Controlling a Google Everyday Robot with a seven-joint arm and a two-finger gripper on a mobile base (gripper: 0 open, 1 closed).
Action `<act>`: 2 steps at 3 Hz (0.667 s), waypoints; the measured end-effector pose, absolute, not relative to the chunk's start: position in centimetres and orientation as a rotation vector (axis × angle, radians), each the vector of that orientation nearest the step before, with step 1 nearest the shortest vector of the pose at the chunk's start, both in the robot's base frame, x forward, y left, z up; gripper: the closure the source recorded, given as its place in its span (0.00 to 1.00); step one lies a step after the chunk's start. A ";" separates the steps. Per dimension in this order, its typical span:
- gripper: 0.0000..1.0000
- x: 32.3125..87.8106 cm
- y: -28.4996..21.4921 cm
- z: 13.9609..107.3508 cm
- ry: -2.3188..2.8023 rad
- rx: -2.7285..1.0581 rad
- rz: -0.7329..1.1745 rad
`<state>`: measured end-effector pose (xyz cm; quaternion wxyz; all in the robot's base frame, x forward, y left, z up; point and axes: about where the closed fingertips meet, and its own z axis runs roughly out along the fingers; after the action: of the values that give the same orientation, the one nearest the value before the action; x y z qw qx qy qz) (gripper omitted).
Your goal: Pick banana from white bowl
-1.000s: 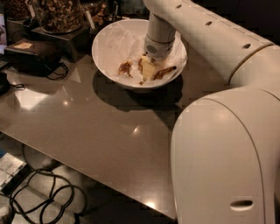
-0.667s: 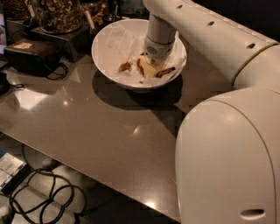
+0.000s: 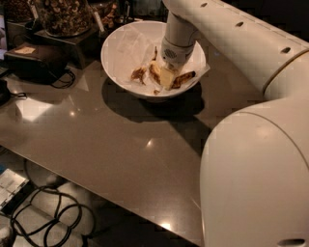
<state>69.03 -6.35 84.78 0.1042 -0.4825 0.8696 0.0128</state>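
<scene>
The white bowl (image 3: 120,48) stands at the back of the table, lined with crinkled white paper. The banana (image 3: 184,79), dull yellow with brown speckling, lies in the bowl's right half, partly hidden under my gripper. My gripper (image 3: 167,75) reaches straight down into the bowl and sits on the banana's middle. A small brown scrap (image 3: 138,74) lies in the bowl left of the gripper.
Clear jars of brown snacks (image 3: 63,14) stand behind the bowl at the left. A black device with a cord (image 3: 36,61) sits at the left on the grey table (image 3: 111,144). Cables (image 3: 43,222) lie on the floor below. My white arm (image 3: 256,164) fills the right.
The gripper stays down in the bowl on the banana. The near part of the arm has shifted slightly; the banana has also shifted slightly.
</scene>
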 end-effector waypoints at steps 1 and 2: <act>1.00 68.2 -6.2 86.8 2.497 -1.465 0.066; 1.00 66.8 -6.0 89.5 2.409 -1.527 0.091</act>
<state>66.78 -5.98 89.50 0.1435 -0.5295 0.8355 0.0316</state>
